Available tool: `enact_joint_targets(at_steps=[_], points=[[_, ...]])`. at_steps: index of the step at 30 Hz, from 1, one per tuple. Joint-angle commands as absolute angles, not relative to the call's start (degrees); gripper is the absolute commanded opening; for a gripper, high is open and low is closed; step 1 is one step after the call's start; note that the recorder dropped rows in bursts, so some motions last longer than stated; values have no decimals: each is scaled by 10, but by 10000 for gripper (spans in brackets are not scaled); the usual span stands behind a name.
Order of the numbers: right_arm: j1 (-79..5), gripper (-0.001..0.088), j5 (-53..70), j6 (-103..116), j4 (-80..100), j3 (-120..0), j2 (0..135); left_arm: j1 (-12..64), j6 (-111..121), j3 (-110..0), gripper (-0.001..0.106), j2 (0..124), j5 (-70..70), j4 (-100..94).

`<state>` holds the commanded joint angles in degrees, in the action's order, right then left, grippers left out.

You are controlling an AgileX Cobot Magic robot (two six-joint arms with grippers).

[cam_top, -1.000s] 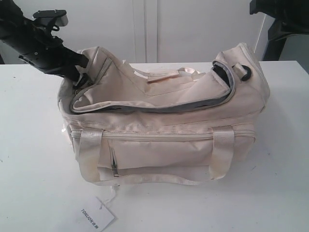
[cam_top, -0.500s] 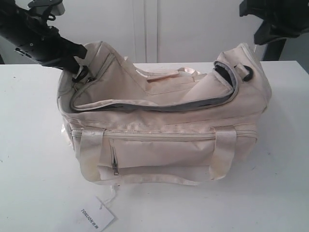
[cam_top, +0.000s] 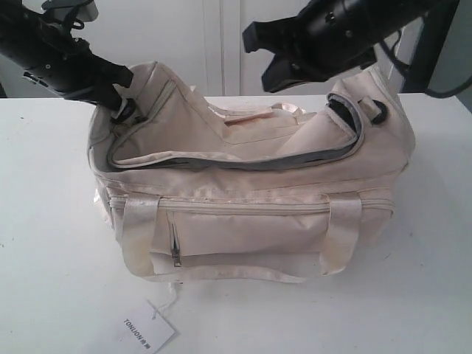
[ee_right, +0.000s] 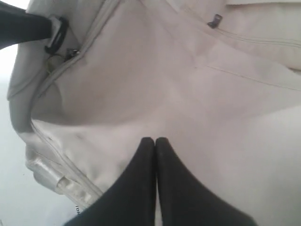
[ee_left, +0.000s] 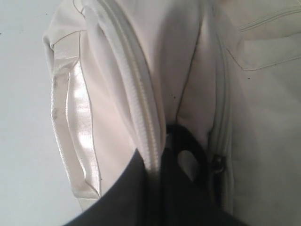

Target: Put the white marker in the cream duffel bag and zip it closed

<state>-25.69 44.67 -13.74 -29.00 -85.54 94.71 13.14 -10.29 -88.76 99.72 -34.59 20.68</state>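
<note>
The cream duffel bag (cam_top: 251, 221) lies on the table with its top zipper open, showing a strip of grey lining (cam_top: 221, 162). My left gripper (cam_top: 122, 109) is at the bag's left end. In the left wrist view that gripper (ee_left: 157, 165) is shut on the bag's zipper edge (ee_left: 141, 108). My right gripper (ee_right: 155, 141) is shut with nothing between its fingers and hangs over the bag's top flap (ee_right: 188, 94). Its arm (cam_top: 332, 29) reaches in above the bag. The white marker is out of view.
A white hang tag (cam_top: 147, 333) lies on the white table (cam_top: 44, 258) in front of the bag. A black ring fitting (cam_top: 373, 112) sits at the bag's right end. A small zip pull (ee_right: 215, 20) shows on the flap.
The right arm has swung in from the upper right to above the bag. The left gripper raised the bag's left end a little at first, then held still.
</note>
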Motion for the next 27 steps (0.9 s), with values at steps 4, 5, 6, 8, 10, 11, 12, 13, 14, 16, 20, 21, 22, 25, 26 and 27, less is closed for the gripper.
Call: enact_joint_targets(at_steps=[4, 5, 6, 8, 10, 11, 12, 13, 14, 16, 20, 21, 22, 25, 26, 27], points=[[-301, 0, 411, -139, -290, -855, 966, 131, -103, -888, 0, 997, -346, 208], [-312, 0, 401, -139, -290, -855, 970, 131, -103, -888, 0, 997, -346, 208], [-321, 0, 388, -139, -291, -855, 976, 131, -103, -888, 0, 997, -346, 208], [-340, 0, 361, -139, -300, -856, 987, 131, -103, -888, 0, 997, -346, 209], [-357, 0, 339, -139, -304, -861, 1000, 131, -103, -888, 0, 997, -347, 209], [-366, 0, 326, -139, -306, -863, 1007, 131, -103, -888, 0, 997, -347, 209], [-374, 0, 317, -139, -307, -867, 1014, 131, -103, -888, 0, 997, -348, 209], [-382, 0, 306, -139, -312, -872, 1021, 131, -103, -888, 0, 997, -348, 210], [-389, 0, 298, -139, -316, -877, 1029, 131, -103, -888, 0, 997, -348, 212], [-400, 0, 287, -139, -316, -890, 1045, 131, -103, -888, 0, 997, -348, 214], [-413, 0, 275, -139, -315, -902, 1069, 131, -103, -888, 0, 997, -352, 218], [-413, 0, 275, -139, -315, -902, 1075, 131, -103, -888, 0, 997, -354, 218], [-413, 0, 278, -139, -315, -902, 1079, 131, -103, -888, 0, 997, -356, 218], [-413, 0, 284, -139, -314, -902, 1096, 131, -103, -888, 0, 997, -357, 218], [-413, 0, 289, -139, -314, -902, 1102, 131, -103, -888, 0, 997, -357, 218], [-413, 0, 295, -139, -314, -902, 1106, 131, -103, -888, 0, 997, -357, 218]])
